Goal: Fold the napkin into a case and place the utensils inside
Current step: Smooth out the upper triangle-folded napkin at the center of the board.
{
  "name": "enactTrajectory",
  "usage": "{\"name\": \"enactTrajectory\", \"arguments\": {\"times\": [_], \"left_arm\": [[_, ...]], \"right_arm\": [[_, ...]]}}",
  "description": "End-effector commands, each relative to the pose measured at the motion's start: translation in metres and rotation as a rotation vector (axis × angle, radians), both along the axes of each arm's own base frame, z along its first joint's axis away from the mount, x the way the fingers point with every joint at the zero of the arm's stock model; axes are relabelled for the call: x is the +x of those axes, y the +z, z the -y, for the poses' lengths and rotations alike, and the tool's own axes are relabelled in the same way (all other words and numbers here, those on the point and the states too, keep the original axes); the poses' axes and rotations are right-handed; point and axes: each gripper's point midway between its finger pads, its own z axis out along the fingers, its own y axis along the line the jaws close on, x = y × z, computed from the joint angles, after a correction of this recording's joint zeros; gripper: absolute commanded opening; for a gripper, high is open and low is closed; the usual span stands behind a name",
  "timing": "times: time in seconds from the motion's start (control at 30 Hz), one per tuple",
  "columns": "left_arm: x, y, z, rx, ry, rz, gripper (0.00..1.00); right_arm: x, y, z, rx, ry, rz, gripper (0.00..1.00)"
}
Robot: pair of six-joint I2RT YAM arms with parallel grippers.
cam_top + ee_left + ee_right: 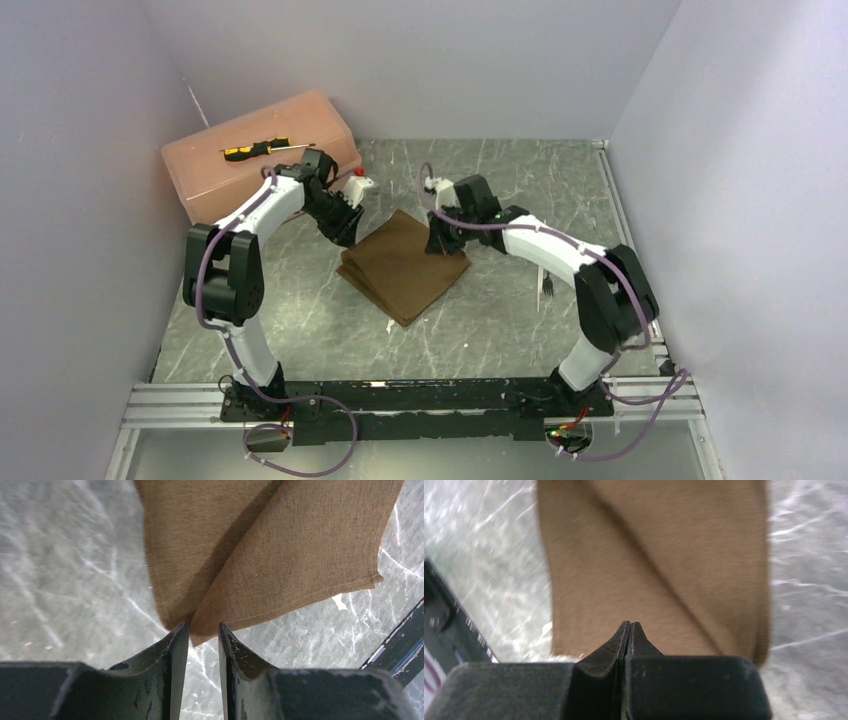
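The folding step is judged to be in hand — the napkin (405,265) lies mid-table as a layered, folded diamond, not yet a narrow case. The left gripper (203,630) is seen slightly parted at the cloth's far-left corner, nothing clamped between its fingers. The right gripper (630,626), at the far-right edge, is pressed fully together (whether cloth is pinched cannot be told). Both arms are bent inward and reach down toward the cloth. Next, another fold is called for — then the utensils (549,285) at right.

No words, numbers, labels or signs can be read anywhere in these pictures.
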Motion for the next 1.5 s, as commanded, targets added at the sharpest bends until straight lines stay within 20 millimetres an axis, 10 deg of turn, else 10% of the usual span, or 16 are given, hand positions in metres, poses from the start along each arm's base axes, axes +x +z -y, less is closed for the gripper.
{"name": "enactTrajectory", "arguments": {"times": [0.0, 0.33, 0.93, 1.17, 1.47], "left_arm": [[-0.008, -0.033, 0.007, 0.016, -0.014, -0.038, 0.33], [-0.021, -0.071, -0.012, 0.114, -0.010, -0.053, 0.22], [-0.045, -0.048, -0.006, 0.031, -0.011, -0.181, 0.03], [-0.053, -0.038, -0.006, 0.022, -0.021, -0.198, 0.03], [-0.032, -0.027, -0.011, 0.024, 0.016, -0.136, 0.10]], "right_arm": [[0.071, 0.015, -0.008, 0.112, -0.158, 0.039, 0.00], [0.155, -0.012, -0.050, 0.164, -0.139, -0.025, 0.00], [0.183, -0.083, -0.071, 0.066, -0.246, -0.019, 0.00], [0.189, -0.045, -0.070, 0.155, -0.270, 0.138, 0.00], [0.143, 0.017, -0.076, 0.235, -0.084, 0.150, 0.08]]}}
